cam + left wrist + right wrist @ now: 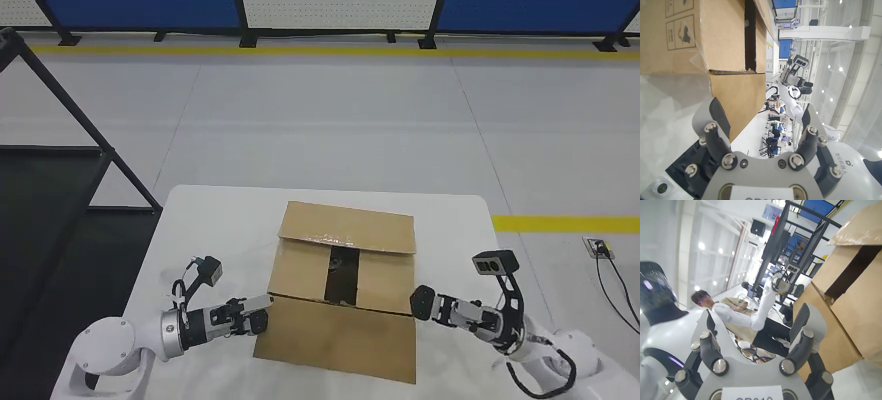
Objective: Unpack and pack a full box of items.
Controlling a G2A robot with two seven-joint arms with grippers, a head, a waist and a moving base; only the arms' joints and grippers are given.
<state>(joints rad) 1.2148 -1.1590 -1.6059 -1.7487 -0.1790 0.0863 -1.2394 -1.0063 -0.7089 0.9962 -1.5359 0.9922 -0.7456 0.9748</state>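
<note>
A brown cardboard box (345,265) stands in the middle of the white table (220,215). Its inner flaps leave a dark slot (342,275), and its near flap (340,340) lies folded out toward me. My left gripper (258,318) is open at the near flap's left edge. In the left wrist view this gripper (762,115) has the flap's corner (738,98) between its fingers. My right gripper (423,302) is open at the flap's right edge. In the right wrist view this gripper (755,321) holds nothing, and the box (848,313) is beside one finger (800,321).
A black metal frame (90,160) stands beside the table's left side. Bare table surface lies to the left and right of the box and behind it. The near flap reaches close to the table's front edge.
</note>
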